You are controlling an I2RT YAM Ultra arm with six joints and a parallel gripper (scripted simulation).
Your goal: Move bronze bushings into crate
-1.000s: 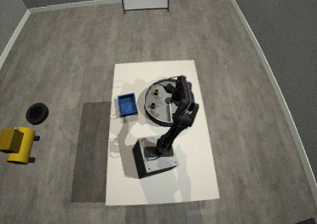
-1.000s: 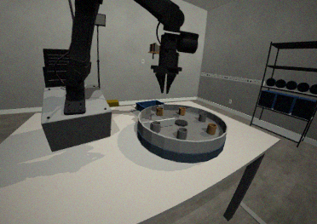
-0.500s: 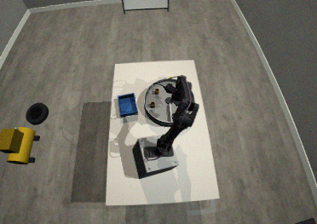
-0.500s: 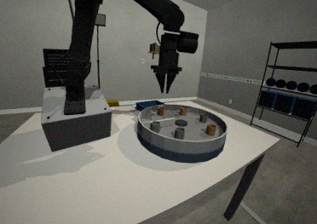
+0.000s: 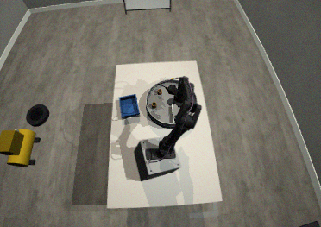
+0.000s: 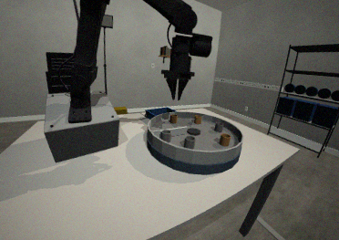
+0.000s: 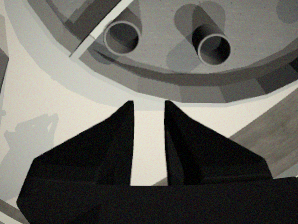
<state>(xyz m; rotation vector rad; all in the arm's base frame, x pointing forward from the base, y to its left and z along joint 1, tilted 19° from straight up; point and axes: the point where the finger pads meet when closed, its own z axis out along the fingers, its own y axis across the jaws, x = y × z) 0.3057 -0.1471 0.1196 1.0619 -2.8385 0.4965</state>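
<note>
The round grey turntable (image 6: 196, 160) (image 5: 153, 114) stands on the white table (image 6: 137, 199). It carries several bronze bushings, among them one at the back (image 6: 173, 119), one beside it (image 6: 198, 119) and one at the right (image 6: 224, 140). Two grey bushings (image 6: 166, 136) (image 6: 190, 142) stand at its front; the wrist view shows two grey ones (image 7: 121, 36) (image 7: 213, 48). The blue crate (image 6: 159, 112) (image 5: 129, 106) sits beyond the turntable, and I see nothing in it. My gripper (image 6: 178, 96) (image 7: 149, 110) hangs high above the turntable's front edge, nearly shut with a narrow gap and nothing between the fingers.
The arm's grey base box (image 6: 82, 130) (image 5: 157, 162) stands on the table beside the turntable. A dark shelf rack (image 6: 314, 99) stands on the floor to the right. A yellow object (image 5: 17, 146) and a black tyre (image 5: 37, 115) lie on the floor.
</note>
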